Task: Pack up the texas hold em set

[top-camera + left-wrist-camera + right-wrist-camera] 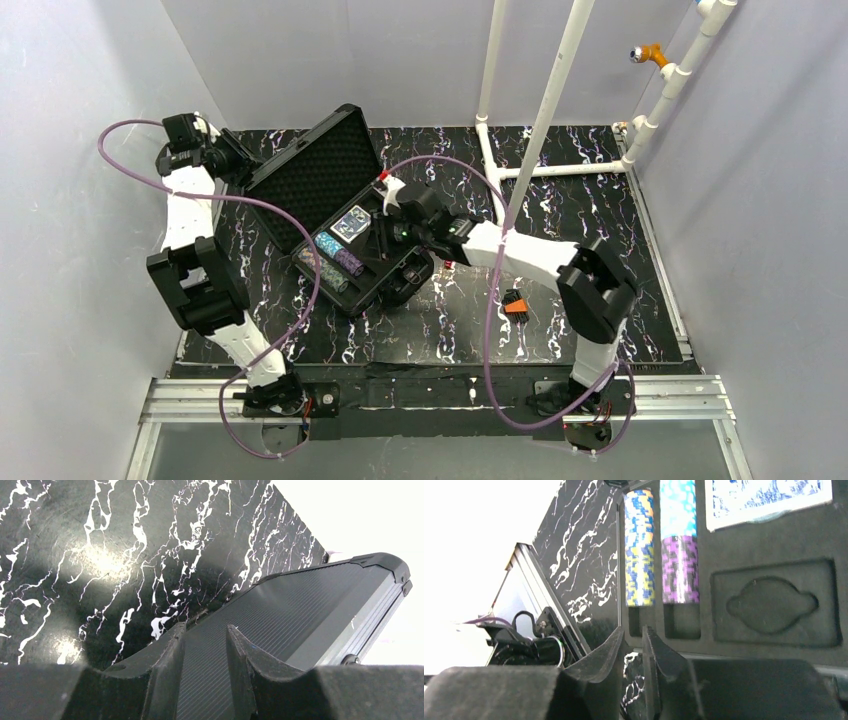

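The black hard case (pixel 330 180) is open. Its ribbed lid (pixel 280 610) lies directly under and ahead of the left gripper (pixel 205 628), whose fingers are narrowly parted and hold nothing; it is probably set behind the lid to swing it shut once the tray is full. The moulded tray (pixel 774 545) sits just ahead of the right gripper (pixel 633 630), whose fingers are drawn almost together and empty above the near rim. Straight beyond its tips the chip rolls (pixel 639 550) lie in their grooves, with the blue-backed card deck (pixel 769 497) farther ahead to the right. Nearer on the right, a round recess (pixel 771 605) is unfilled, so one piece seems not yet packed.
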`<state>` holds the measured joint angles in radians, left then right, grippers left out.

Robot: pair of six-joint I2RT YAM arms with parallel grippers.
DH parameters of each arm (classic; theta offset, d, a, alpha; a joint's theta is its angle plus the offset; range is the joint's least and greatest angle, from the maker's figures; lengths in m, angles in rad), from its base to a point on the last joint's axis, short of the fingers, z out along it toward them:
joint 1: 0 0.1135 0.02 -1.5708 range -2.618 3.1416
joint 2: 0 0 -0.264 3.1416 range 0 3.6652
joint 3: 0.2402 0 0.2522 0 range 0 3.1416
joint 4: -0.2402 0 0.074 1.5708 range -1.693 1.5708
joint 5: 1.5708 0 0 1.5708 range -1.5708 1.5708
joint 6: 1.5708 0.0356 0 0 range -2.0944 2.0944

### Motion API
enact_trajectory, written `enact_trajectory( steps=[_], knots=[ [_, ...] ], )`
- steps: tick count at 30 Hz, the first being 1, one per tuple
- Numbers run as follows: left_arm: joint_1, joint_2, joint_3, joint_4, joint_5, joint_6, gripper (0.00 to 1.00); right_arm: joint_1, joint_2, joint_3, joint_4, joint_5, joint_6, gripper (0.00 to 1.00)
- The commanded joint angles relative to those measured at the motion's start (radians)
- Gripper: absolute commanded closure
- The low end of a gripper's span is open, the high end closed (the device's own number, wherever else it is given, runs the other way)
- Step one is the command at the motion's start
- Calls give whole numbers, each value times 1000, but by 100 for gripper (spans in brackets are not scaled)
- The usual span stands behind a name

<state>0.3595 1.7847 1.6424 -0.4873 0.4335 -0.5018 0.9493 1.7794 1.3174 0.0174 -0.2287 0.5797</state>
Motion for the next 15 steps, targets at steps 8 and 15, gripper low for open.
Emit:
enact_trajectory(
  steps=[8, 15],
  knots=[
    [-41, -203, -184, -7, 59, -18, 64, 1, 247, 428, -118, -59, -30, 75],
    [-50, -293, -298, 20, 85, -11, 64, 0, 373, 623, -169, -53, -22, 75]
  ],
)
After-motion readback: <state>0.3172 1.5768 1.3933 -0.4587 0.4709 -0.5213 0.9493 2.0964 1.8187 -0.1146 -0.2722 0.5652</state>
